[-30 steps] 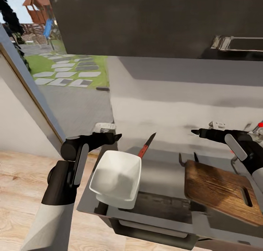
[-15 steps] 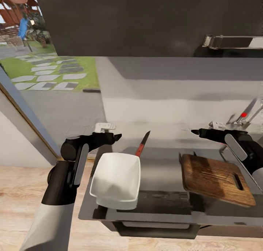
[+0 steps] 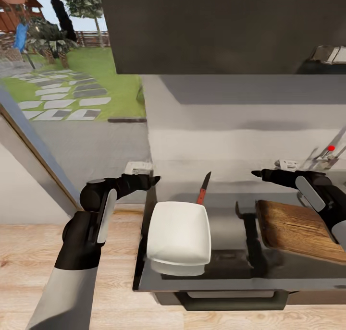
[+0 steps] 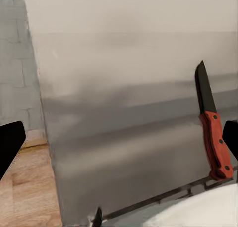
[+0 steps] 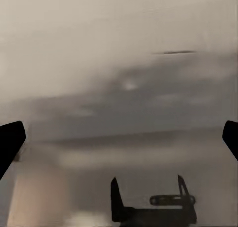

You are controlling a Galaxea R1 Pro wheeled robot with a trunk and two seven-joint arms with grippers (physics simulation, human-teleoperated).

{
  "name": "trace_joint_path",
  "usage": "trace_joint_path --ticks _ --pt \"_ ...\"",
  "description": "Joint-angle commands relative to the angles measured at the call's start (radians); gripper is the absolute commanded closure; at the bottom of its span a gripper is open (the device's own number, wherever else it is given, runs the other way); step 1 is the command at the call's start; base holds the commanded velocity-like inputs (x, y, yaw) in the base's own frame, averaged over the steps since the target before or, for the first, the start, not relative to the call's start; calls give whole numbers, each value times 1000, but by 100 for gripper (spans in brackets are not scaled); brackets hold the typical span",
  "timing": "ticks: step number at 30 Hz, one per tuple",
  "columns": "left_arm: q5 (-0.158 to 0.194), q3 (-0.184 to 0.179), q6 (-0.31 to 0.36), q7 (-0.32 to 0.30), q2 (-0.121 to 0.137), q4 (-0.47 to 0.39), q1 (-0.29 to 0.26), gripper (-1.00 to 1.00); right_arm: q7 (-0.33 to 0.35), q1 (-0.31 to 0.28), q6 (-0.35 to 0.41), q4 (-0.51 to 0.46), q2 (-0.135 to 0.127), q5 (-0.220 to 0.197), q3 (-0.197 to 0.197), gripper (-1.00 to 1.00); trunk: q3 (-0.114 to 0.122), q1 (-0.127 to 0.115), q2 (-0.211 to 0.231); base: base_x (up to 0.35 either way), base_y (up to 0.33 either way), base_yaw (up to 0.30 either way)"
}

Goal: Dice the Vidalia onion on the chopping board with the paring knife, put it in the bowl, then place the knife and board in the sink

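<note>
Head camera is panning left since the earlier frame; both arms holding pose; left gripper and right gripper spread, empty; bowl sitting on countertop; paring knife lying behind bowl; chopping board right of bowl.

No readable text, labels, brands or numbers anywhere. Bowl, knife, board and countertop all plain, no markings. Wall behind the countertop is blank too.
</note>
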Motion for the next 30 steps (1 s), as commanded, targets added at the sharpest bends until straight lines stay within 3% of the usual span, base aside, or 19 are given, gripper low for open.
trace_joint_path --ticks 1,6,8,14,25,30 --pt "0 1 5 -1 0 0 -1 -100 2 -1 3 -1 -1 1 3 -100 -2 1 -2 0 322 -1" --pt "7 10 17 -6 -22 -23 22 -100 14 -24 8 -23 -24 -7 3 -100 -2 1 -2 0 64 0" --pt "8 16 18 -6 -20 -23 33 -100 14 -24 14 -35 -33 -7 6 -100 -2 1 -2 0 0 0" --pt "9 31 -2 -5 -19 11 67 -100 14 -7 43 -61 -31 -7 10 -100 -2 1 -2 0 122 0" --pt "9 92 -3 -5 -19 43 68 -100 14 -6 69 -63 -30 -7 10 -100 -2 1 -2 0 308 0" --pt "10 120 -3 -5 -19 44 68 -100 14 -6 78 -63 -30 -7 10 -100 -2 1 -2 0 107 0"
